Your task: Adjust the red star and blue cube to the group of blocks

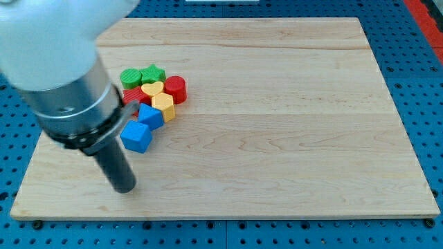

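My tip (124, 188) rests on the board at the view's lower left, just below and left of the blue cube (136, 136). The blue cube lies right up against a second blue block (150, 116), at the lower edge of the group. The red star (132, 95) sits at the group's left side, partly hidden behind the arm. The group also holds a green cylinder (130, 76), a green star (153, 73), a red cylinder (175, 89), a yellow heart (154, 88) and a yellow hexagon (163, 106).
The wooden board (277, 138) lies on a blue perforated table (422, 104). The arm's large grey body (62, 76) covers the view's upper left corner and the board's left edge.
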